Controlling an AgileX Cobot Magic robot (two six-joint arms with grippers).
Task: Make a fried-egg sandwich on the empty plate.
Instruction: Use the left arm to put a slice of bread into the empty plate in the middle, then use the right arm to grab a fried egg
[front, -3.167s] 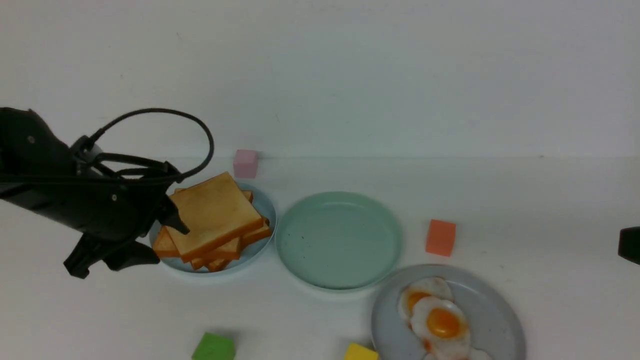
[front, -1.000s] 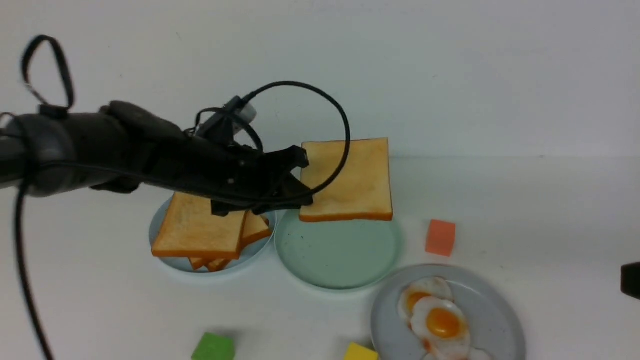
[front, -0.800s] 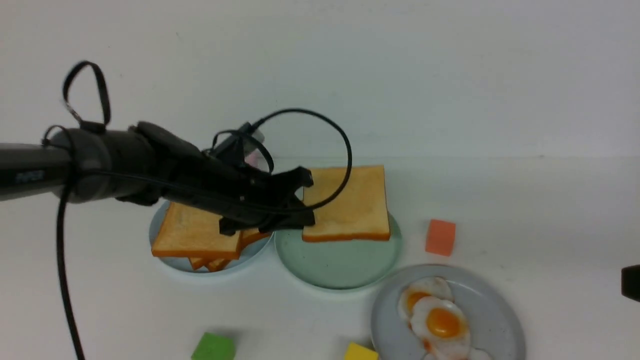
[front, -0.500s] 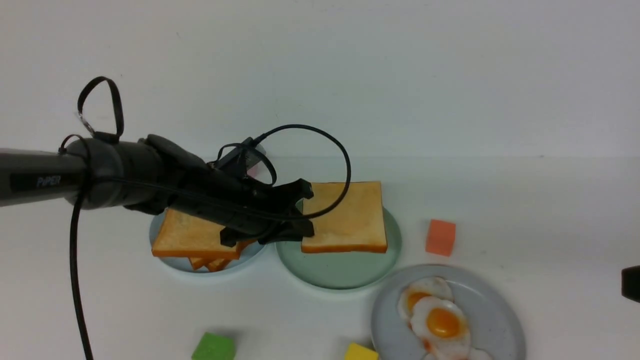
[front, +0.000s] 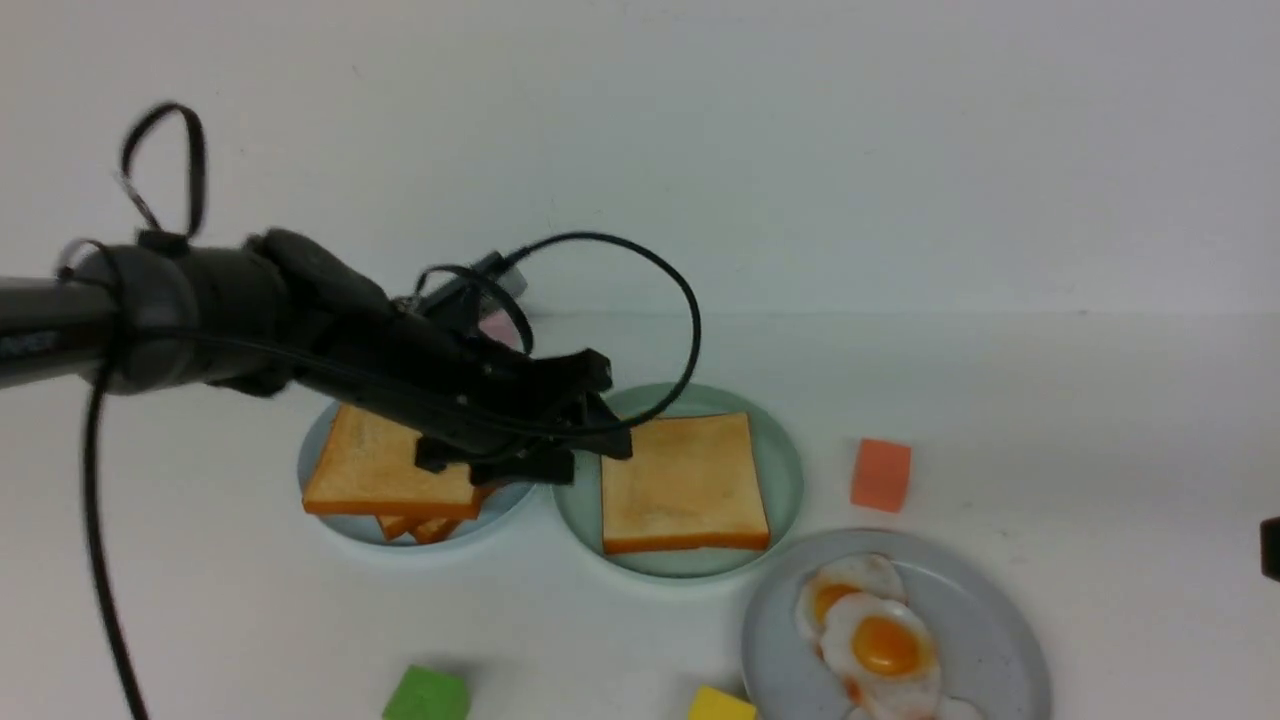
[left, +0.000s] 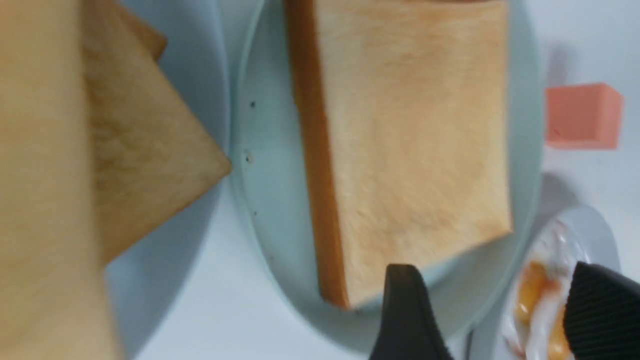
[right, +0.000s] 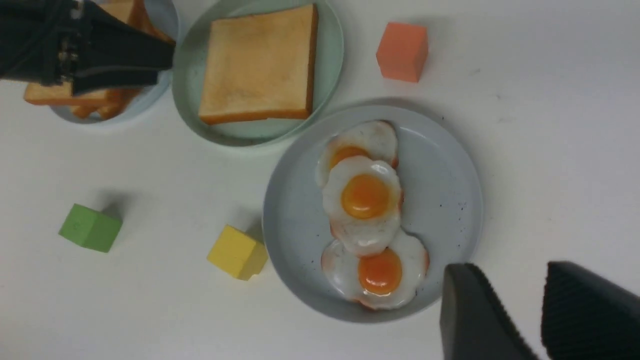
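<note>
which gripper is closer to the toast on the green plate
Left. The left gripper hangs open beside the toast slice on the mint-green plate; the right gripper sits far off, past the grey plate.

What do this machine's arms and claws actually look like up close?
The grippers are black and the left forearm is grey. The left arm is a thick rounded tube with faint, unreadable lettering and thin black cables looping off it. The left gripper and right gripper each end in two tapered fingers with ribbed faces.
</note>
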